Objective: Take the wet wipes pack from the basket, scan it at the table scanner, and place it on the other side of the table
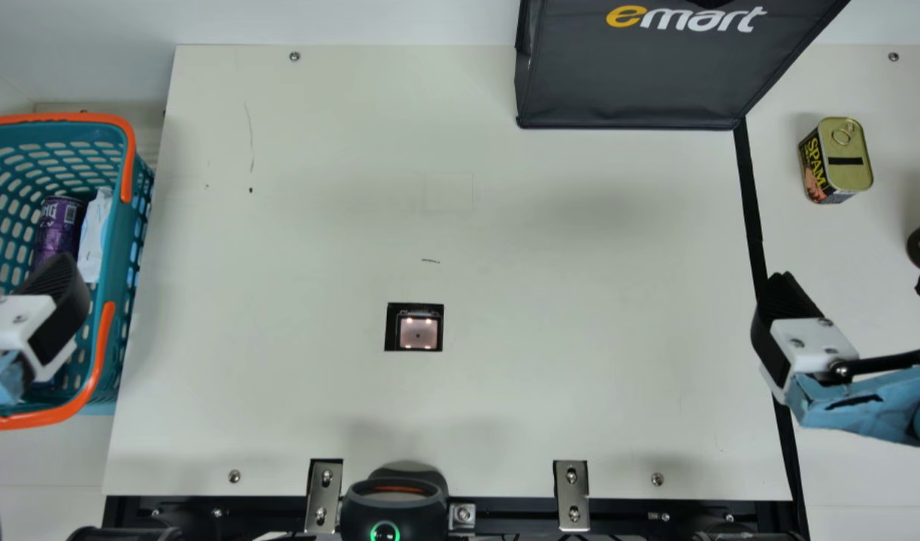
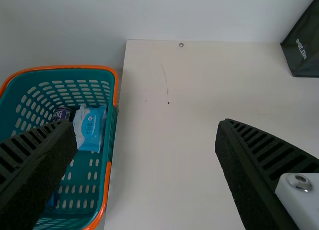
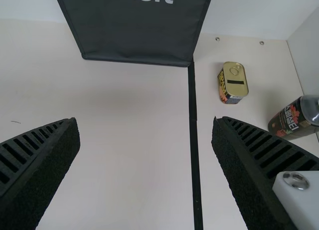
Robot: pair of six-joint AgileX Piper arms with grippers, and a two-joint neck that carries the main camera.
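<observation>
With its fingers spread, our left gripper (image 2: 144, 126) hangs over the basket (image 1: 113, 263), presumably to admit the wet wipes pack (image 2: 91, 128), which sits inside by the side wall, beside the purple can (image 1: 55, 229). Our right gripper (image 3: 144, 122), fingers also spread, waits near the black strip (image 1: 749, 195), beyond the table scanner (image 1: 419, 332), probably for later placement.

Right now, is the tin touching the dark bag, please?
Apart. The main view shows it: a strip of bare table lies between the tin and the nearest lower corner of the dark bag.
</observation>
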